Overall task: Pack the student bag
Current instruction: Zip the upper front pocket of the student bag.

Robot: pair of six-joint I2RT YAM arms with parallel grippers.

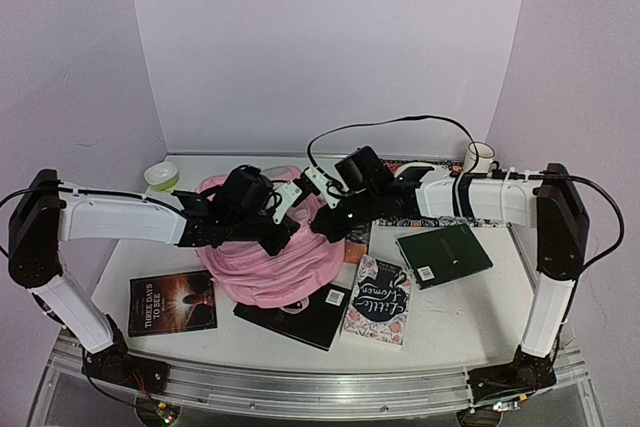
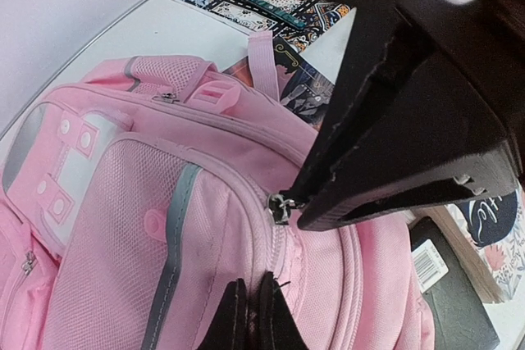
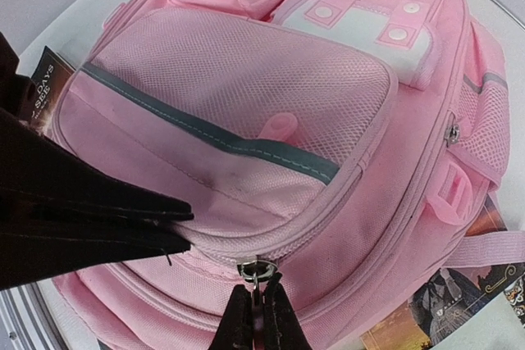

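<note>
The student bag [image 1: 268, 265] lies face up on the table between both arms, pink with paler front pockets. My left gripper [image 2: 250, 315] is shut, pinching a fold of the bag's fabric [image 2: 246, 227] beside the zipper seam. My right gripper [image 3: 256, 317] is shut on the metal zipper pull [image 3: 256, 269] of the bag's front pocket zipper. The two grippers meet over the bag's right part, left gripper [image 1: 283, 237] and right gripper [image 1: 328, 225] only a little apart. In the left wrist view the right gripper's fingers [image 2: 394, 161] hold the zipper pull [image 2: 281, 206]. The zipper looks closed.
Books lie around the bag: "Three Days to See" [image 1: 172, 302] front left, a black book [image 1: 300, 315] partly under the bag, a floral book [image 1: 380, 299], a green book [image 1: 443, 254], a patterned one [image 1: 400, 217] under the right arm. A green bowl [image 1: 161, 176] and white mug [image 1: 479, 157] stand at the back.
</note>
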